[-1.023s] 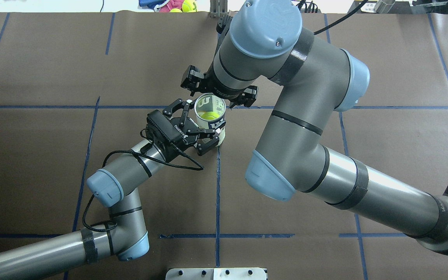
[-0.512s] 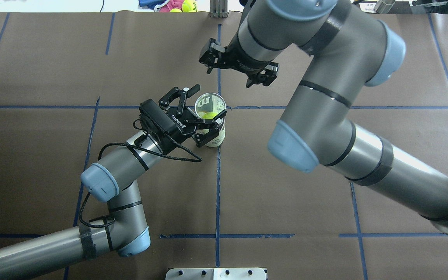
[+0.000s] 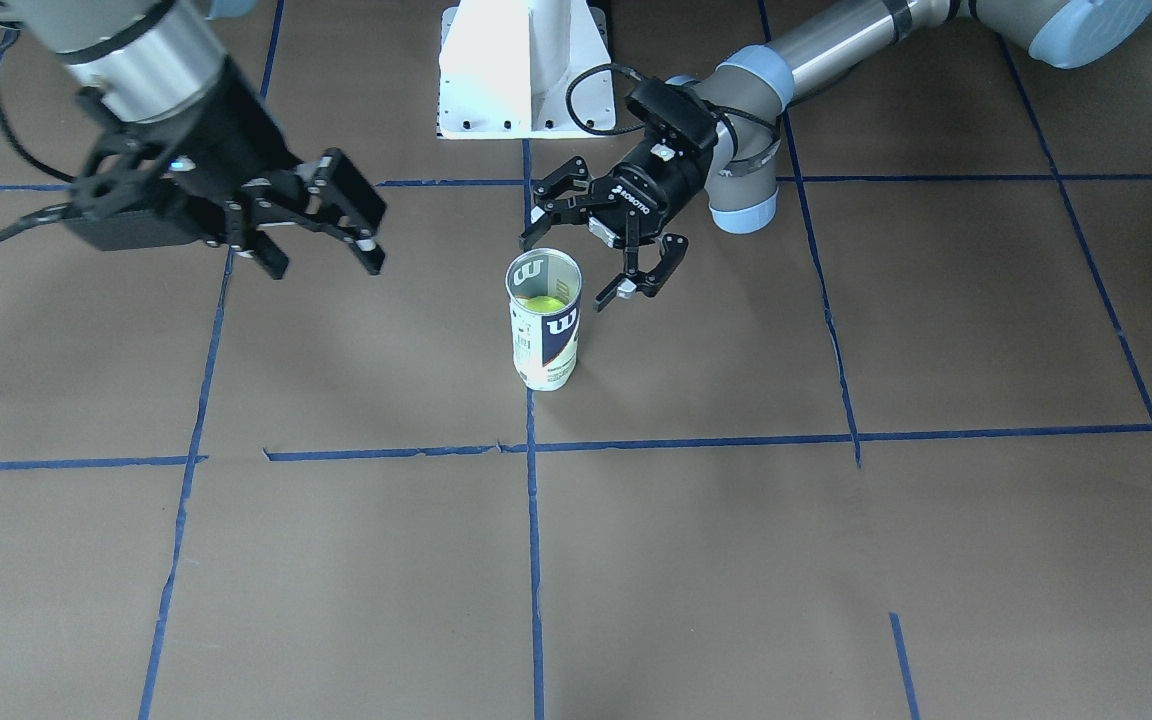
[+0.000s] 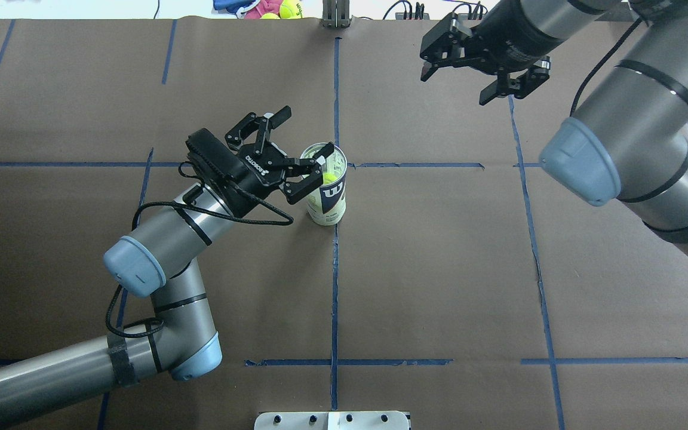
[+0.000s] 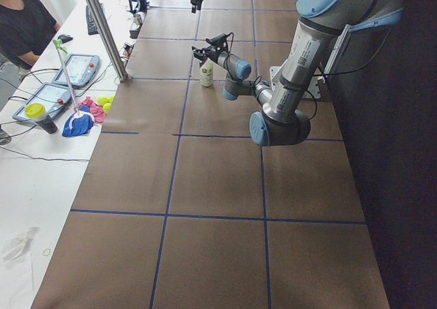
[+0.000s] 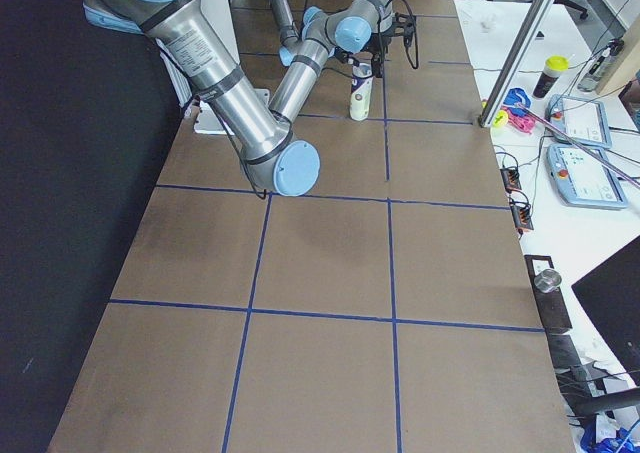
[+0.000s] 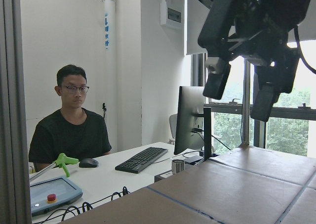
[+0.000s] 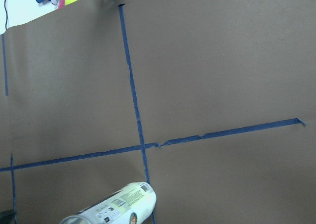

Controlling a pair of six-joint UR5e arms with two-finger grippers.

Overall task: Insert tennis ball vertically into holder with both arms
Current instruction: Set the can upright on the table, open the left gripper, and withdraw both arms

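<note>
— Right arm has swung off since a moment ago, hasn't it?

— Yes. The right claw [image 4: 454,86] was just beyond the holder [image 4: 330,202]. Now it hangs well apart from it, toward the far edge of the counter [image 4: 439,269], fingers spread and holding nothing.

— And the left?

— The left claw [image 4: 307,132] has drawn back a little toward the robot's left. Its fingers are spread wide and grip nothing. From overhead, one fingertip overlaps the holder's rim and the other stands clear on the far side. From the front view, the rim shows between the two tips. Whether either tip touches the plastic, I can't tell.

— The holder itself?

— Unmoved. It stands upright on the centre blue tape line [image 4: 334,286], near a crossing of lines and well away from every counter edge.

— The ball?

— The tennis ball [image 4: 327,177] sits inside, below the open mouth, yellow-green through the open top. It lies lower than the left claw's fingertips and just to their right.
</note>
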